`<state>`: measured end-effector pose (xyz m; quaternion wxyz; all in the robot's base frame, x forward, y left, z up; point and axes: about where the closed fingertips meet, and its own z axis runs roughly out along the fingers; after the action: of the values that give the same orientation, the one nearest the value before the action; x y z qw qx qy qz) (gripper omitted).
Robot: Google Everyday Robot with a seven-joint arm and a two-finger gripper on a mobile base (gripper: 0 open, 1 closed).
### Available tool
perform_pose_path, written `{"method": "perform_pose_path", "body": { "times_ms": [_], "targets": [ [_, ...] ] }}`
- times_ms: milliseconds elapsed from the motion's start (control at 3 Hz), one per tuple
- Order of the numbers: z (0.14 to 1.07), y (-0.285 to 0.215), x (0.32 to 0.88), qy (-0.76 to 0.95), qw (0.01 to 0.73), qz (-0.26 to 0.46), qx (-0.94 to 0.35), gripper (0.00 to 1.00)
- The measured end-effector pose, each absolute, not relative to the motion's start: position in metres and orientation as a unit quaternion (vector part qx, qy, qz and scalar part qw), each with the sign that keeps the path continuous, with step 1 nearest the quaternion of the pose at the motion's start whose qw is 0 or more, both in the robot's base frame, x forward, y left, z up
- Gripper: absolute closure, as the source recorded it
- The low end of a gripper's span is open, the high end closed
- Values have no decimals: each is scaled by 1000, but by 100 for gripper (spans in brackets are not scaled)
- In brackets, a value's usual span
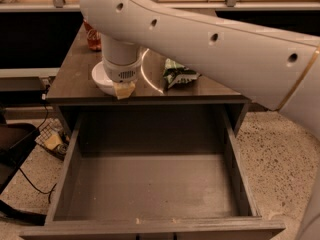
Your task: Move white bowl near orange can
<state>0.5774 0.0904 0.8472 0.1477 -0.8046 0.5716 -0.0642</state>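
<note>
Hanging low over the white bowl (99, 79) at the table's (75, 81) front edge, the gripper (124, 90) may be gripping it or not; I cannot tell. The orange can (93, 38) stands behind the bowl, partly hidden by the arm (210, 39).

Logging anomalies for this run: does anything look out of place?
The drawer under the countertop stands wide open. A crumpled green bag lies on top, beside the gripper, which sits at the white bowl's front rim. Nothing looks spilled.
</note>
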Motion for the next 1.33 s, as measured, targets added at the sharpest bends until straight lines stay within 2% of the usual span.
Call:
{"method": "perform_pose_path", "body": {
  "times_ms": [667, 1333],
  "targets": [
    [871, 82, 596, 569, 152, -90, -803, 100],
    [941, 40, 664, 563, 160, -135, -800, 100]
  ]
}}
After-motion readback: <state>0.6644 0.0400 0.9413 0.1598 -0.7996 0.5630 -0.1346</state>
